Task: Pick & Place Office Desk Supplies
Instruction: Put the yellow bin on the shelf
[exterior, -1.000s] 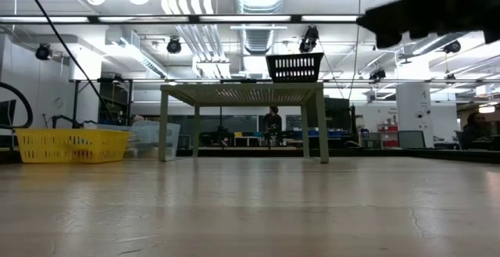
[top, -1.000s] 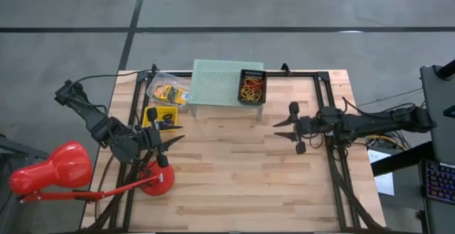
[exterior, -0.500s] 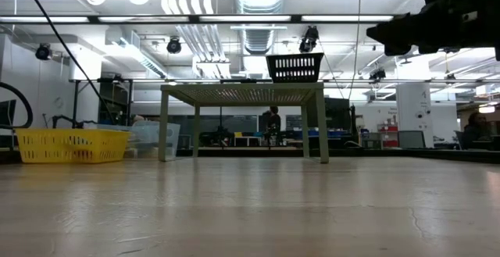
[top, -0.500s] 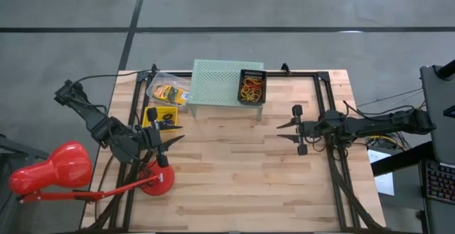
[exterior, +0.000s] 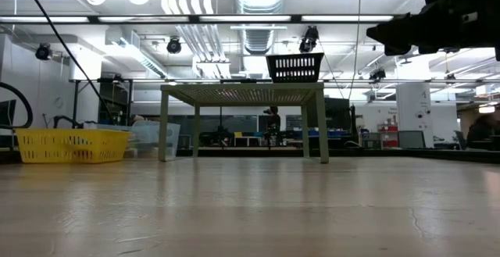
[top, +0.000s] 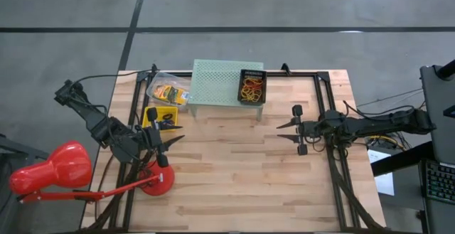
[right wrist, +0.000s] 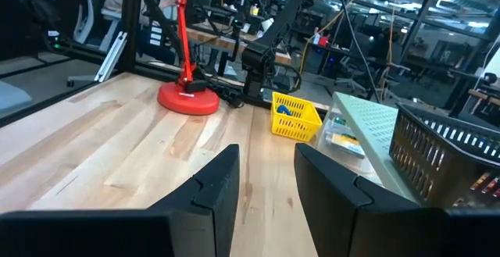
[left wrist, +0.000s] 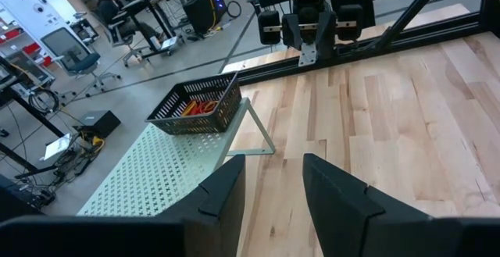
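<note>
Two dark arms hang over the wooden table (top: 234, 170), one from each side, and neither holds anything. Nearest the front edge, on the left, sits the round red base of the desk lamp (top: 158, 182), its red head (top: 44, 170) hanging off the table's side. Just behind that base the left gripper (top: 173, 134) hovers with its fingers (left wrist: 226, 190) parted and nothing between them. Across the bare middle of the table, well apart from it, the right gripper (top: 283, 131) faces inward, its fingers (right wrist: 223, 180) also spread and empty.

Farther back on the left stands a small yellow basket (top: 158, 116) with dark items in it, and behind that lies a clear plastic bin holding little yellow-orange printed boxes. Beside the bin, along the far edge, is the mint-green perforated stand (top: 217, 83). On the stand's right end rests a black mesh basket (top: 252, 86) filled with red, orange and yellow rubber bands (top: 252, 87).
</note>
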